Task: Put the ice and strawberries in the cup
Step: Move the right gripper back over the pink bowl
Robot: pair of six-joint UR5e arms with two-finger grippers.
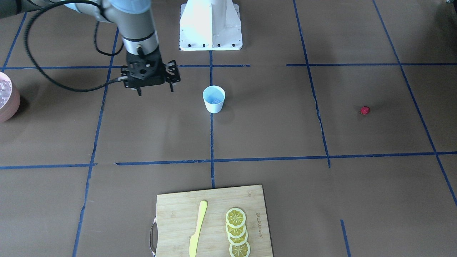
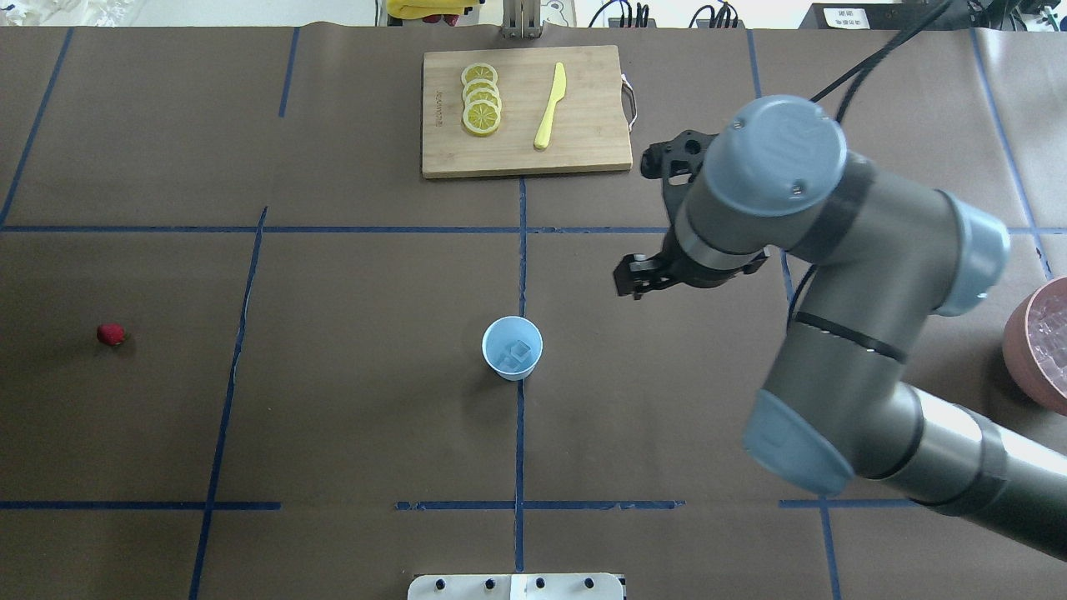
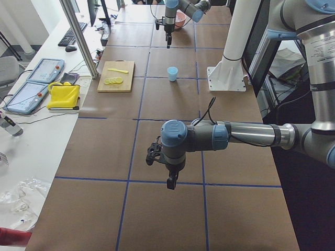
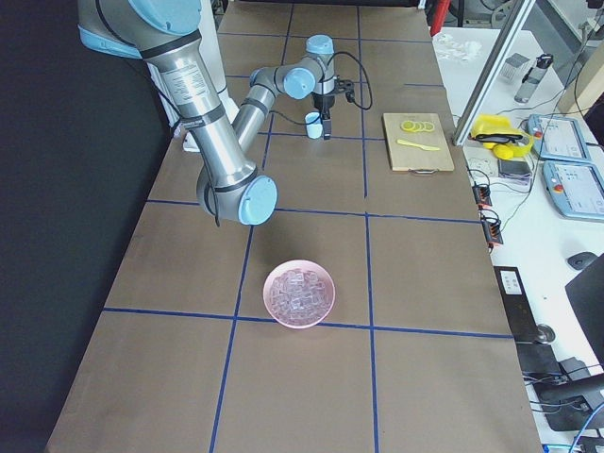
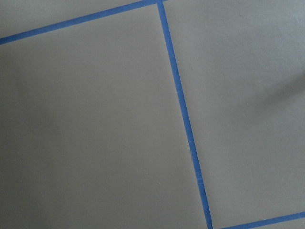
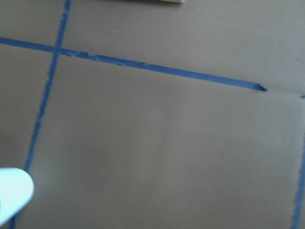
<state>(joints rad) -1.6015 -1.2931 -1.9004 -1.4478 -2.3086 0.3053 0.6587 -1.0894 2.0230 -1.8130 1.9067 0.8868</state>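
Right fingers (image 1: 172, 87) hang spread apart and empty above the desk (image 2: 333, 417), pointing straight down at bare brown covering crossed by blue tape lines. Left fingers (image 3: 170, 183) show only in the side view, hanging low over another part of the desk, well apart from the right pair; whether they are released or clenched cannot be told.

The right arm (image 2: 834, 250) reaches in from the robot's right side. The left arm (image 3: 246, 135) stretches out level above the desk.

A wooden cutting board (image 2: 583, 150) lies beyond the right fingers, at the desk's far edge from the robot. A pinkish bowl (image 2: 1019, 367) stands well out to the right of those fingers, at the edge of the overhead view.

The small pale blue cup (image 1: 215, 106) stands upright near the right fingers, on their left and a little closer to the robot's base, set on a blue tape line. It is clear of the fingers.

On the board, a yellow knife (image 2: 550, 104) lies nearer the right fingers, and a row of overlapping lemon slices (image 2: 481, 104) lies just past it.

The strawberry (image 2: 110, 334) rests alone on the desk, far to the left of the right fingers, well past the cup.

Ice (image 4: 300, 293) fills the bowl, and cubes also lie inside the cup.
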